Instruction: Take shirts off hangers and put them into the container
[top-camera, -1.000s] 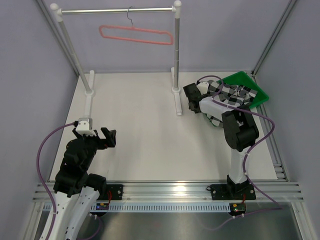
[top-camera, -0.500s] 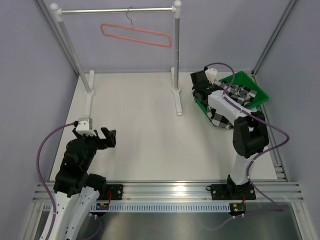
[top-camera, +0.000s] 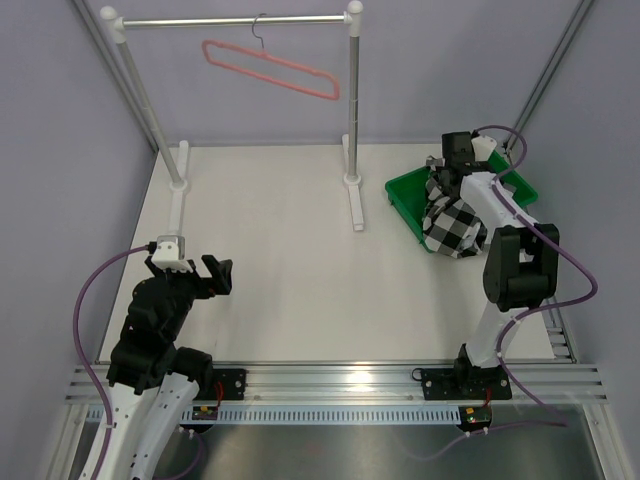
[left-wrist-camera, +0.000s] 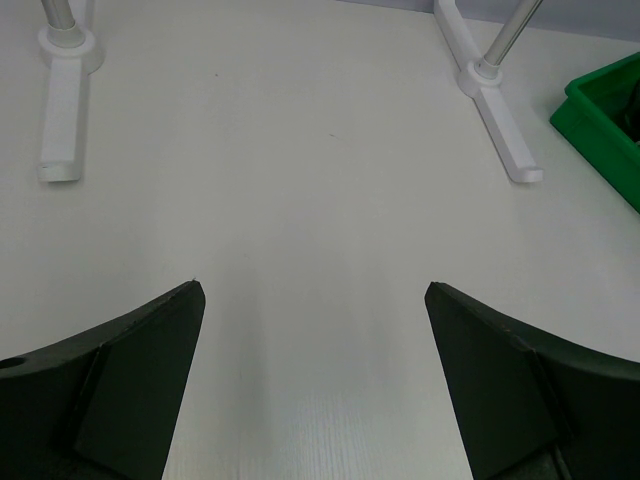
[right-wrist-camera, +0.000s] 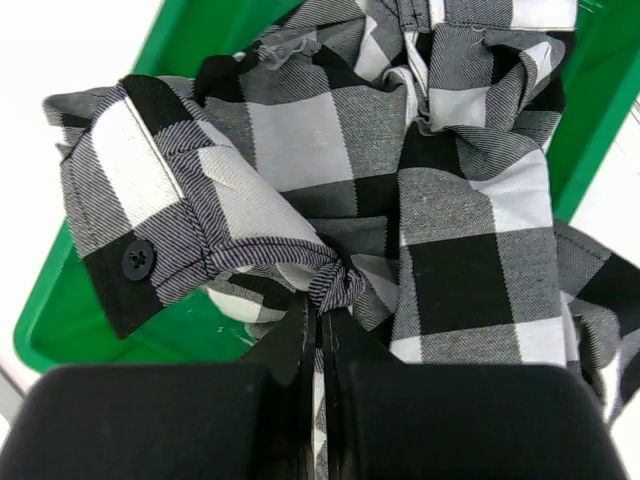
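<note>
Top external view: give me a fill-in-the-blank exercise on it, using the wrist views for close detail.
1. The right gripper is ____ on a fold of the checked shirt.
2. The checked shirt lies bunched over the tray, whose colour is ____.
3. The pink hanger hangs on the rail with ____ shirt on it.
4. The left gripper is ____ and holds nothing.
Missing words: shut; green; no; open.
</note>
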